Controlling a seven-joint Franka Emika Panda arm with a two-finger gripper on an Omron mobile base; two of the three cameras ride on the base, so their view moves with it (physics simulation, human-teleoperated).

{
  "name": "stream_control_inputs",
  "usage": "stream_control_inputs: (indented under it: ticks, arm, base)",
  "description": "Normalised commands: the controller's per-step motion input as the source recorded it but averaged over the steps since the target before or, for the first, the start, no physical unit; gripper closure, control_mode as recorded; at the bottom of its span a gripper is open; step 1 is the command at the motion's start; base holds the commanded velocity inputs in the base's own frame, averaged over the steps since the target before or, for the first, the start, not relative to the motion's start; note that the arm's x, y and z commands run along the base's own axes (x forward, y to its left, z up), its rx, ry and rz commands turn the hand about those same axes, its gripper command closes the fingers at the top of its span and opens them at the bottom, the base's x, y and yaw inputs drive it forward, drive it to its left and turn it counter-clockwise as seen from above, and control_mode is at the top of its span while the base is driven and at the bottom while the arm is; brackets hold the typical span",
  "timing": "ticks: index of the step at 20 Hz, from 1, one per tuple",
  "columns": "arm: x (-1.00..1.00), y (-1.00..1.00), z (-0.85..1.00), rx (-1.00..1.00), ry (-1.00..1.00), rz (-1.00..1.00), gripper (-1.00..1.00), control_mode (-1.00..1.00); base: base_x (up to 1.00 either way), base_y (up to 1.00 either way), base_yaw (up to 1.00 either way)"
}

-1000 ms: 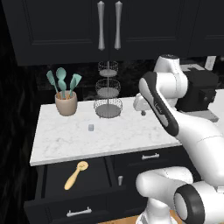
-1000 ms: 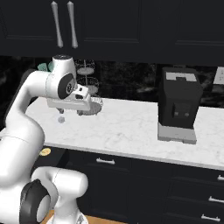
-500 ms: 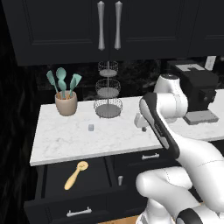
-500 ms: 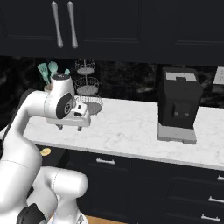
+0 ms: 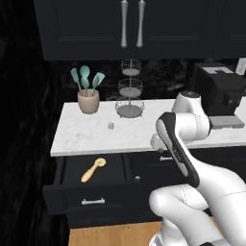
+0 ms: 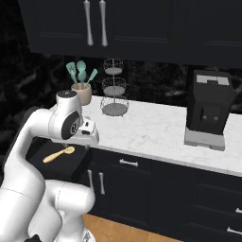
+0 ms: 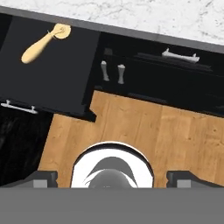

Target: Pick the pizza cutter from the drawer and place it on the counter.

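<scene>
The tool [image 7: 112, 177] points straight down at the wooden floor [image 7: 131, 127] in front of the cabinets, its two dark fingertips [image 7: 41, 178] set wide apart at the bottom corners of the hand view, so it is open and holds nothing. In the base views the white arm folds over the bench edge, with the hand end tucked low near the cabinet front, just right of the open drawer. The pizza cutter [image 5: 94, 169] lies flat on the bottom of the drawer [image 5: 79, 198], which is pulled out below the left part of the bench [image 5: 134, 129]. The cutter lies at a slant, its round disc end toward the bench and its tapered handle toward the drawer's front panel. Nothing else lies near it, so a grasp from above looks unobstructed. The tool is well apart from the cutter, off to the drawer's right, so the reach into the drawer is judged not yet begun. On the bench stand a beige pot of teal utensils [image 5: 88, 93], a tiered wire stand [image 5: 129, 93] and a black coffee machine [image 5: 220, 93], with bare marble between the pot and the bench's front edge, a likely spot for setting the cutter down.
</scene>
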Motion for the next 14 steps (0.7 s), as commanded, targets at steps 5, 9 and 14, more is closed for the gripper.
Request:
stream_control_inputs:
  ticks: [5,9,14]
  arm:
    - [0.0,0.0,0.0,0.0,0.0,0.0,-1.0,1.0]
    - [-0.04,0.02,-0.02,-0.01,0.01,0.01,-1.0,-1.0]
    - [-0.07,0.08,-0.14,-0.01,0.0,0.01,-1.0,-1.0]
  base:
    - [-0.24,0.01,0.31]
    - [-0.09,0.04,0.17]
    - [0.0,0.0,0.0]
